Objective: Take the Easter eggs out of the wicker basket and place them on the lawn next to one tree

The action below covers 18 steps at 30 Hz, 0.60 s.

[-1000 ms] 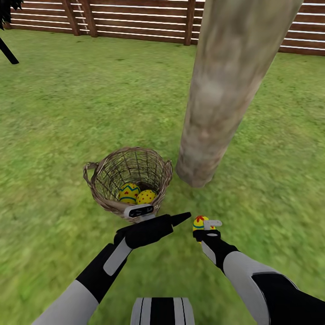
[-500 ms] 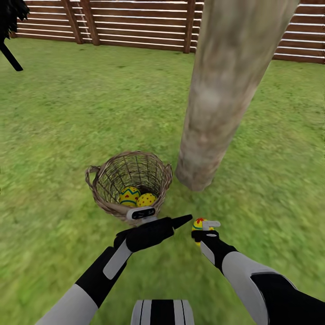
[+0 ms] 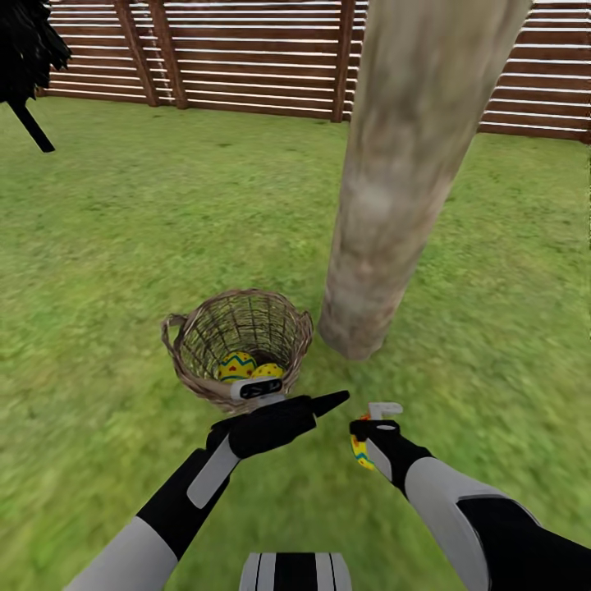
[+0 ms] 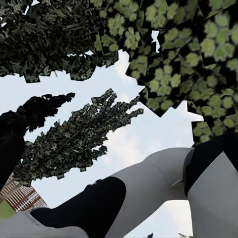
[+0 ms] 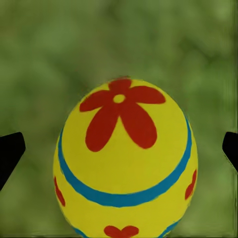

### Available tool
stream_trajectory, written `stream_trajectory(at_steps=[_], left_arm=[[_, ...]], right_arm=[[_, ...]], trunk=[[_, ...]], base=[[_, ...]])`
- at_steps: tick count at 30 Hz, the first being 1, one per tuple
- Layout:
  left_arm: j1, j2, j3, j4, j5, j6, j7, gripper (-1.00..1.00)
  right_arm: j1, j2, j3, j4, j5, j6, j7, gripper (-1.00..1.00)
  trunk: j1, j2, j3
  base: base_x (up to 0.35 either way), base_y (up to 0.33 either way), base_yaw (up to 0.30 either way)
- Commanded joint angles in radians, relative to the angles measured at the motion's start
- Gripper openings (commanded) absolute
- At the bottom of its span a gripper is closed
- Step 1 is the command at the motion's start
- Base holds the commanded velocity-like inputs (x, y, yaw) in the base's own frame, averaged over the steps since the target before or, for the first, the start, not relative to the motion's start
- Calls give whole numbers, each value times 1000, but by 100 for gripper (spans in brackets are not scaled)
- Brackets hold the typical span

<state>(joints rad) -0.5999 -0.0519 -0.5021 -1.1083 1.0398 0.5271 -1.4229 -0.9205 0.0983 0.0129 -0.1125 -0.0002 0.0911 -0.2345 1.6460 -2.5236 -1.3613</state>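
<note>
Green mottled lawn [image 3: 107, 246] is spreading out to a brown slatted fence [image 3: 246, 49] running across the back of the garden.

You are holding the right gripper [image 5: 120, 151] with its jaws standing apart. In the right wrist view the black fingertips [image 5: 11, 153] are sitting wide of the flower egg [image 5: 124, 163] on either side, with blurred grass showing in the gaps, so nothing is clamping it. That egg is smooth and bright yellow, carrying a red five-petal flower on top, a blue band around it and small red hearts lower down. In the head view it is peeking out just below your right wrist, over the grass; whether it is resting on the ground, you cannot tell.

You are keeping the left gripper [image 3: 328, 402] pointing across toward the right one, just in front of the wicker basket [image 3: 197, 373]. Only one dark pointed finger is showing, so its jaw state cannot be told.

Two eggs are lying side by side in the open-weave, bucket-shaped basket: the zigzag egg [image 3: 236, 365] and the second egg [image 3: 268, 371]. Close beside the basket, the thick, pale mottled tree [image 3: 394, 180] trunk is rising at a lean. A black-foliaged tree [image 3: 29, 49] is standing well off at the far left.
</note>
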Motion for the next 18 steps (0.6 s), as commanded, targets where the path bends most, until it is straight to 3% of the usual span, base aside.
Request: stream_trajectory(at_steps=[1,6,18], left_arm=[[0,0,-2,0,5,11,-2,100],[-1,1,-2,-1,5,15,-2,100],[-1,3,-1,-2,6,16,-4,100]], right_arm=[[0,-2,1,-4,0,19,-3,100],[0,-5,-2,-52,-3,118,-1,100],[0,-6,-4,-82,-3,159,-1,100]], trunk=[[-1,0,3],[-3,1,23],[-8,4,69]], base=[[0,0,0],[0,0,0],[0,0,0]])
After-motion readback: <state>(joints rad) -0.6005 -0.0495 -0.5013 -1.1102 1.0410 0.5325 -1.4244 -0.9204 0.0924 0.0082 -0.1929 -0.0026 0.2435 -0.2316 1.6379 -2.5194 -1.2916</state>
